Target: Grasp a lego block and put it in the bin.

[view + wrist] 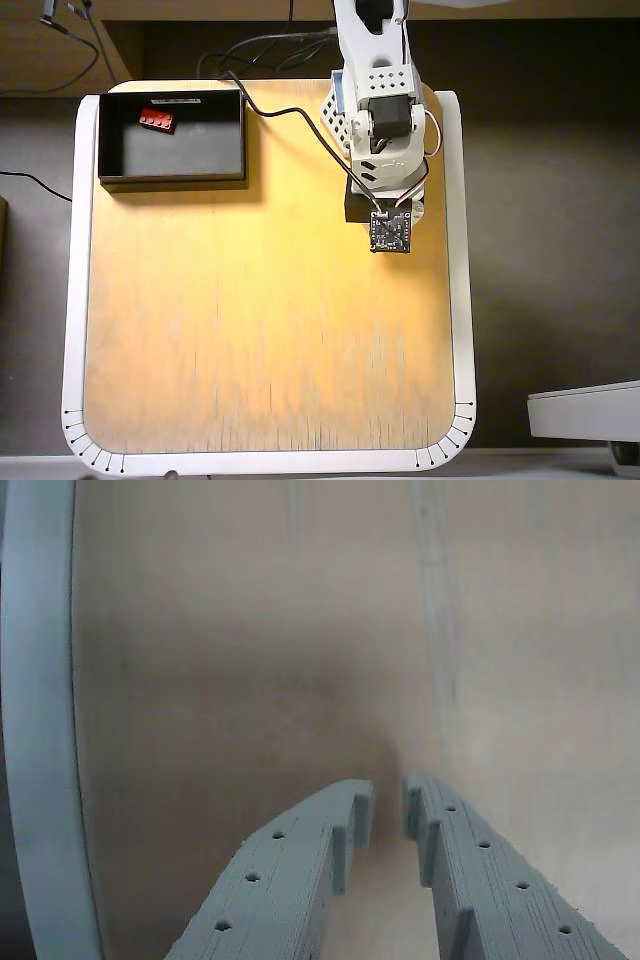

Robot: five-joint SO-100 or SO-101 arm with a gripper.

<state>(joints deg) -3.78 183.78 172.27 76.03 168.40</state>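
Observation:
In the overhead view the red lego block [156, 119] lies on the dark floor of the black bin [170, 180], near its back left corner. The bin stands at the board's far left corner. The arm [378, 120] is folded at the far right of the board, well away from the bin, and its body covers the fingers there. In the wrist view my gripper [388, 798] hovers over bare wood, its grey fingers [300, 870] drawn together to a narrow slit with nothing between them. Block and bin are out of the wrist view.
The wooden board [260, 330] has a raised white rim [76, 330], which also shows as the white rim [35, 730] at the left of the wrist view. Black cables [285, 110] run from the arm's base past the bin. A pale object [585, 410] sits off the board, lower right.

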